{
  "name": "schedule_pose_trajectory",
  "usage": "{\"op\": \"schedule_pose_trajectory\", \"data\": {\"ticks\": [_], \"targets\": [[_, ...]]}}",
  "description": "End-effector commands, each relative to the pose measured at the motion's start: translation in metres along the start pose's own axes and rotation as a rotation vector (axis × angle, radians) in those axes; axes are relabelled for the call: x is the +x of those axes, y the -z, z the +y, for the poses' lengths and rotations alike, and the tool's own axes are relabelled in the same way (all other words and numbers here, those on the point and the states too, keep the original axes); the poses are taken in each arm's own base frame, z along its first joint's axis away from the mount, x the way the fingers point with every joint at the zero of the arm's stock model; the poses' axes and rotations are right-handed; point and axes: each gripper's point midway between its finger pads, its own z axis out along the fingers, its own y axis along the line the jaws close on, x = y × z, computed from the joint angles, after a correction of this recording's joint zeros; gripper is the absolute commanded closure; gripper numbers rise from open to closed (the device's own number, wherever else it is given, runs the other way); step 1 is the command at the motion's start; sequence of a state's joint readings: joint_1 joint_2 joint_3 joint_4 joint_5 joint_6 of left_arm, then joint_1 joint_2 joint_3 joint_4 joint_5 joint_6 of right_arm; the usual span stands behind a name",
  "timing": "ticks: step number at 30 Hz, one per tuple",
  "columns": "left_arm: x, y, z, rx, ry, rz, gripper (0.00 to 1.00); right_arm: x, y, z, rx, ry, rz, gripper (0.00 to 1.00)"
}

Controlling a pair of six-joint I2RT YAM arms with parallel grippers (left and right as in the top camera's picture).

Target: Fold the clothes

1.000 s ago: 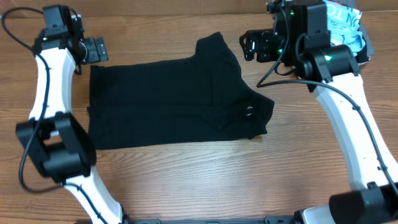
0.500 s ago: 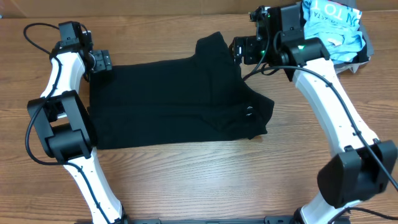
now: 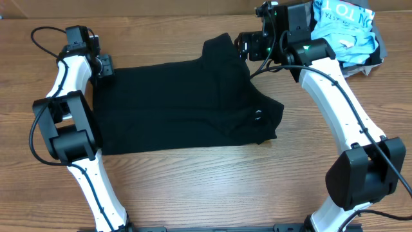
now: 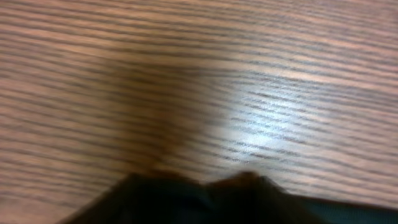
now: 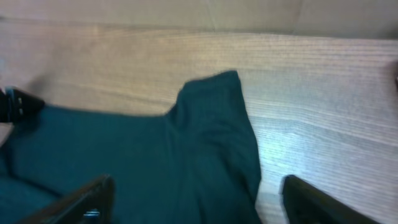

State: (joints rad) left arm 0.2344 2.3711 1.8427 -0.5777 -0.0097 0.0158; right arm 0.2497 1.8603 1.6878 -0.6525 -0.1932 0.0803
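The clothes, a black T-shirt, lie spread flat on the wooden table with a small white tag mark near the right end. One sleeve points toward the back. My left gripper is at the shirt's back left corner. The left wrist view is blurred and shows only a dark mass at its lower edge, so the jaws' state is unclear. My right gripper hovers at the sleeve's right edge. Its fingers stand wide apart over the shirt, holding nothing.
A light blue garment with white lettering is heaped in a dark bin at the back right, just behind the right arm. A cardboard wall runs along the table's far edge. Bare wood lies in front of the shirt.
The left gripper has moved down and slightly right onto the shirt's back left corner. The right gripper has shifted left to the sleeve. The shirt has not moved.
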Motion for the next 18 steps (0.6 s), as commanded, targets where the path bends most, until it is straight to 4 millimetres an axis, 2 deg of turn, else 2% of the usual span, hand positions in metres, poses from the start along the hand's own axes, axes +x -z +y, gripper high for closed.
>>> {"op": "schedule_pose_trajectory", "data": {"ticks": [1,2,3,6,9,13,18], "targets": [[0.036,-0.036,-0.006,-0.008,-0.019,0.107,0.76,-0.019,0.001,0.002,0.007,0.024,-0.068,0.22],[0.038,-0.036,-0.006,-0.008,-0.018,0.113,0.88,-0.025,-0.001,0.001,0.012,0.029,-0.092,0.24],[0.039,-0.037,-0.006,-0.008,-0.013,0.118,0.96,-0.033,-0.002,0.001,0.012,0.035,-0.126,0.26],[0.043,-0.036,-0.007,-0.014,0.027,0.133,0.96,-0.054,-0.013,0.001,0.005,0.053,-0.219,0.30],[0.050,-0.035,-0.009,-0.014,0.039,0.161,0.96,-0.063,-0.031,-0.002,-0.001,0.061,-0.271,0.30],[0.060,-0.033,-0.012,-0.012,0.031,0.203,0.96,-0.053,-0.070,-0.012,0.000,0.059,-0.263,0.30],[0.067,-0.031,-0.014,-0.012,0.027,0.232,0.96,-0.019,-0.125,-0.027,0.004,0.041,-0.162,0.30]]}}
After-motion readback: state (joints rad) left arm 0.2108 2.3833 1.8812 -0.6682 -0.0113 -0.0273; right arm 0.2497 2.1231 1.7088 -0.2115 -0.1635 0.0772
